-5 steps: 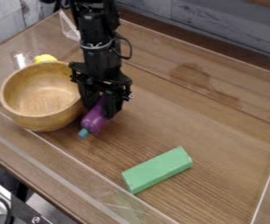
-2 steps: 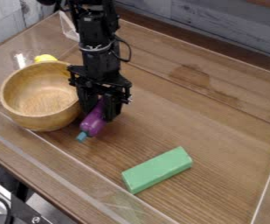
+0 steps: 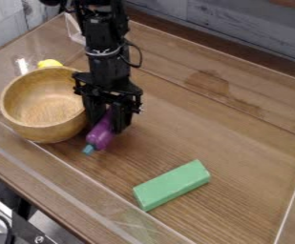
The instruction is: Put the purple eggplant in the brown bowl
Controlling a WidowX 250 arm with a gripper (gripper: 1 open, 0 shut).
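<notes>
Just right of the brown bowl (image 3: 40, 114), purple eggplant (image 3: 101, 133) clamped in the black gripper (image 3: 106, 112), teal stem end toward the near side. Eggplant outside the bowl. Green block (image 3: 172, 185) near side, farther right; yellow lemon (image 3: 49, 64) beyond the bowl, far left.

Wooden tabletop (image 3: 226, 105), raised wooden edge (image 3: 258, 27)

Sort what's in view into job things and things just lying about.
For the job:
- purple eggplant, at the jaws
- brown bowl, beside it
- robot arm

Lying about:
- green block
- yellow lemon, behind the bowl
</notes>
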